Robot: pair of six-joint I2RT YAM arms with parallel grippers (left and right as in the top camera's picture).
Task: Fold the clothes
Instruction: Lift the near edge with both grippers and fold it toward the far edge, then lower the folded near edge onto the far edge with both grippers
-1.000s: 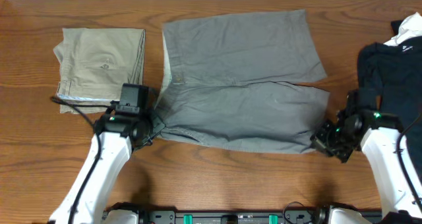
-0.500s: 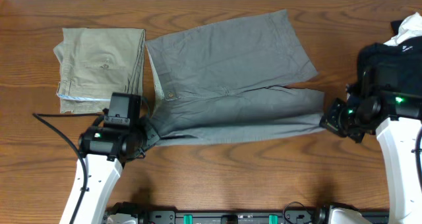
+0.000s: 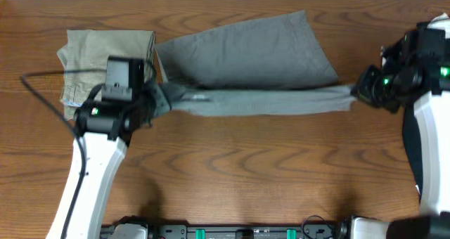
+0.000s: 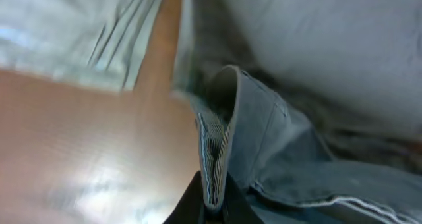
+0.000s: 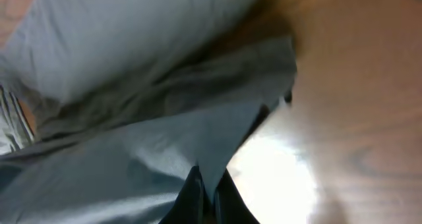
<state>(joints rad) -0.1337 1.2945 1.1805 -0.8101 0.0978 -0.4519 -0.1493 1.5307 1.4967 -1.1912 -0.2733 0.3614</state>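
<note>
Since a second ago both arms have swung away from the near edge toward 12 o'clock, dragging the near half of the shorts up off the wood. That half was flat and is now a taut, lifted band strung between the two grippers.

Table (image 3: 246, 183): brown wood, bare across the near half.

Grey shorts (image 3: 246, 46): centre to 12 o'clock in the overhead view. The far leg lies flat, angled between 2 and 3 o'clock. The near leg is gathered into a narrow strip running 9 to 3 o'clock along the flat leg's near edge, just overlapping it.

Khaki trousers (image 3: 91, 60): folded stack at 10 o'clock, just beside the shorts' waist end and not part of the job.

Left gripper (image 3: 160, 102): at 9 o'clock of the shorts, clamped on the waistband (image 4: 221, 118). The left wrist view shows the striped inner lining pinched between the fingertips.

Right gripper (image 3: 356, 91): at 3 o'clock of the shorts, closed on the leg hem (image 5: 264, 99). Cloth runs straight into the fingers in the right wrist view.

Progress, as a judgement: early, partway through the first lengthwise fold.
- Done: near edge picked up at both ends and carried over.
- Left:
  - Lay the near leg squarely on the far leg.
  - Release, then smooth it out.
  - Probably fold crosswise, waist to hem.
- Watch: the far leg sits skewed, so the edges may not line up.
</note>
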